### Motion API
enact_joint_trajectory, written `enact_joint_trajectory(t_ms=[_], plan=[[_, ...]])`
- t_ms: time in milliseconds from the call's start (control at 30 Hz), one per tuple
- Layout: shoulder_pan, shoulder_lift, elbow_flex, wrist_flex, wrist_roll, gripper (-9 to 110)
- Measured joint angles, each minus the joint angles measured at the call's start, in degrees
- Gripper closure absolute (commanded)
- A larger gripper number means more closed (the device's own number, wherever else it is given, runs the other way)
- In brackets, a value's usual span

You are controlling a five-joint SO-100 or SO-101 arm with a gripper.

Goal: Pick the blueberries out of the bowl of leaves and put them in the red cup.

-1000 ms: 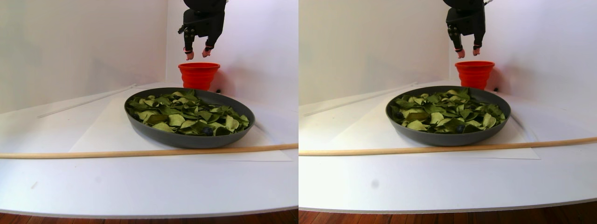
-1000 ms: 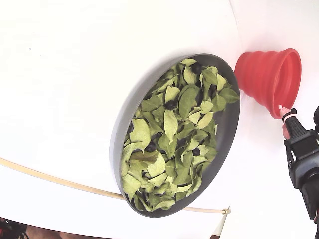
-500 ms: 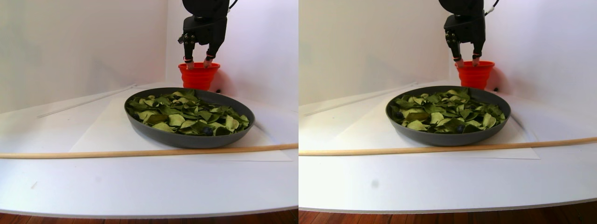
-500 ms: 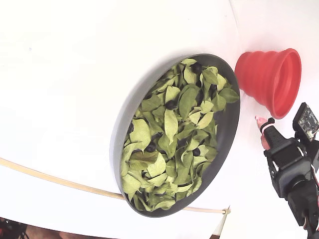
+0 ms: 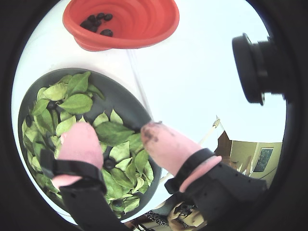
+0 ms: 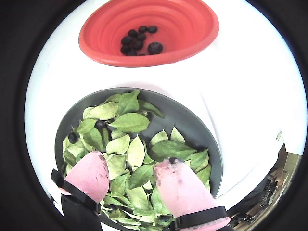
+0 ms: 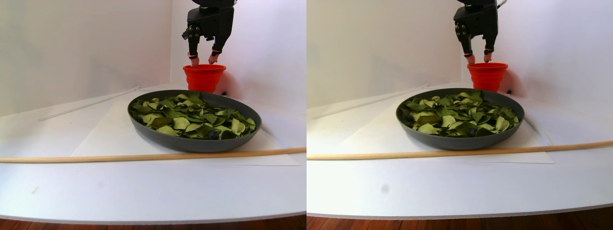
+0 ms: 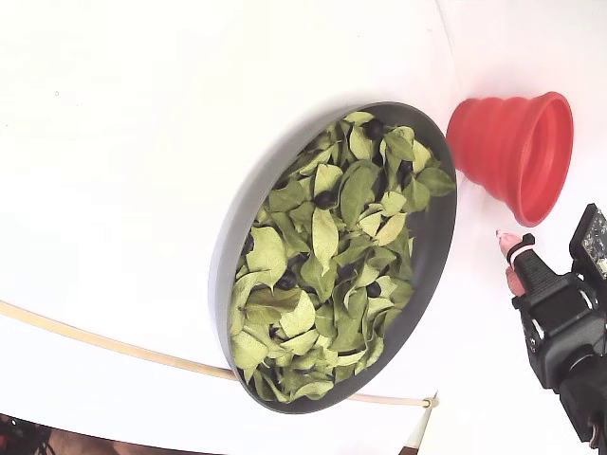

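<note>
Blueberries (image 6: 138, 41) lie in the red cup (image 6: 192, 43) and others among the leaves (image 8: 332, 275) in the bowl (image 8: 237, 218), while the gripper (image 7: 203, 59) hangs spread and empty above the cup's rim.

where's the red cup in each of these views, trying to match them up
A wrist view: the bright red ribbed silicone cup is at top centre, berries inside.
Another wrist view: the cup is at top centre, berries inside.
Stereo pair view: in each half it stands behind the bowl, under the hand.
Fixed view: upper right.
Shared landmark: the wide dark grey bowl of green leaves, beside the cup.
</note>
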Motion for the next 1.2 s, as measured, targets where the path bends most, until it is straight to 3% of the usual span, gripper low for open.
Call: enact_joint_trajectory(t_ms=[1200], plan=[[3.9,5.4,11.7,5.0,0.0,84]])
